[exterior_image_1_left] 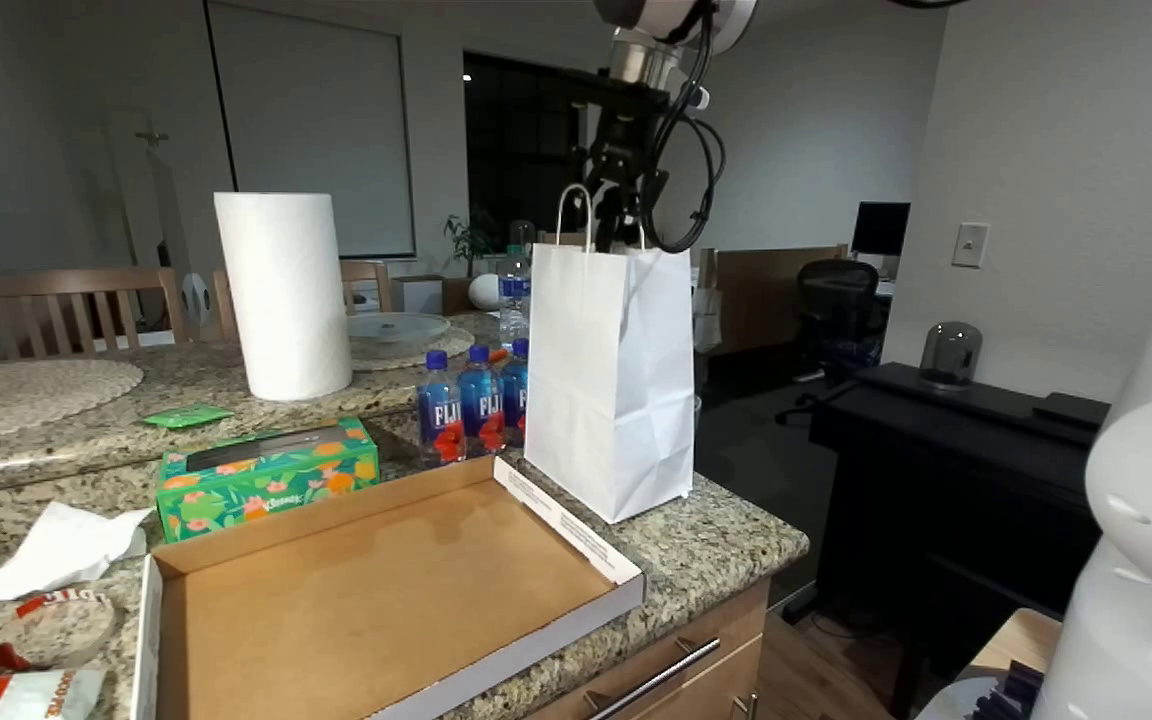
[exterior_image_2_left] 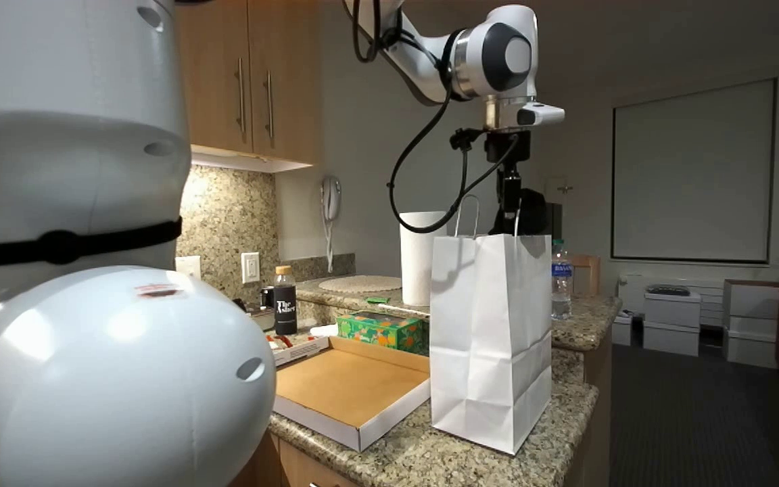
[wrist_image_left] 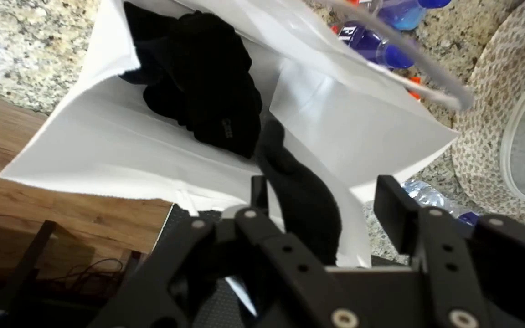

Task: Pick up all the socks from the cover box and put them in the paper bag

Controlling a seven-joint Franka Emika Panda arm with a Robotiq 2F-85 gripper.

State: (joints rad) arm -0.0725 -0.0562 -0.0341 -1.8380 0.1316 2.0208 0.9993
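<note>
The speckled granite counter [exterior_image_1_left: 726, 545] carries the cover box [exterior_image_1_left: 376, 600], lying flat, and just beside its printed white rim the paper bag [exterior_image_1_left: 576, 370] stands upright. A green flowered tissue box [exterior_image_1_left: 266, 478] sits along another side, near blue-capped water bottles [exterior_image_1_left: 440, 410], and a paper towel roll [exterior_image_1_left: 286, 300] stands on the raised ledge [exterior_image_1_left: 191, 375] behind. Beyond, the dim room shows a desk chair [exterior_image_1_left: 836, 305] and, in an exterior view, wooden cabinets [exterior_image_2_left: 247, 74]. In the wrist view, a heap of black socks [wrist_image_left: 208, 82] lies inside the paper bag. Over its mouth, the gripper [wrist_image_left: 324, 200] has its fingers [wrist_image_left: 395, 216] well apart; another sock [wrist_image_left: 306, 196], also black, shows between them with a strip of white paper visible along one side, so they do not clamp it, and whether it touches the nearer finger I cannot tell. That sock's end toward the bottom of the wrist view is hidden behind the gripper. The white arm [exterior_image_2_left: 105, 365] covers part of the cover box in an exterior view. The box's near end runs off the lower edge in an exterior view, as does a red-and-white wrapper [exterior_image_1_left: 26, 697].
</note>
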